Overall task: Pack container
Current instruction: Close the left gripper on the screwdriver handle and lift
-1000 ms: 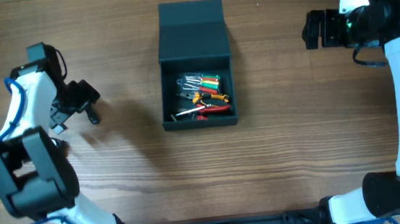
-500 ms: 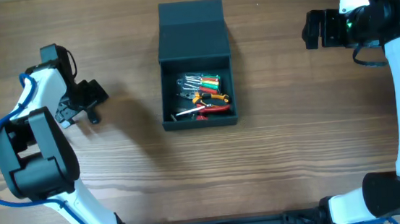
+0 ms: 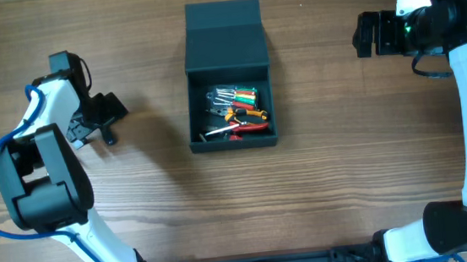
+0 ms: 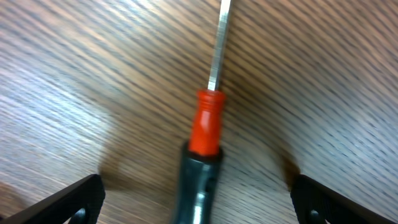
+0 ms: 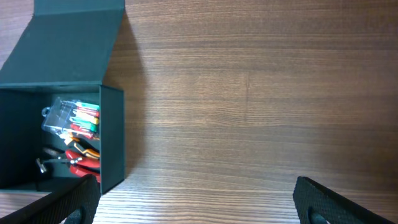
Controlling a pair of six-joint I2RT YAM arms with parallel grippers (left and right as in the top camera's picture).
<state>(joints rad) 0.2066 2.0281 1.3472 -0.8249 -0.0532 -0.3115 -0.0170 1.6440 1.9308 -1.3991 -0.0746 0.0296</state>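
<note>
The container [image 3: 227,57] sits mid-desk [image 3: 338,164], flap lid thrown back on the far side, with a jumble of red, orange and green-handled tools [image 3: 237,111] in its well. The left hand [image 3: 107,122] is down low, well left of the box, fingers spread wide either side of a red-and-black screwdriver [image 4: 204,132] that lies ungripped. The right hand [image 3: 363,35], spread wide too, hovers empty off to the box's right.

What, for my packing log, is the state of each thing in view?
container, open, tools inside.
lid, folded back.
screwdriver, lying on the table, ungripped.
left gripper, open over the screwdriver.
right gripper, open, empty.
</note>
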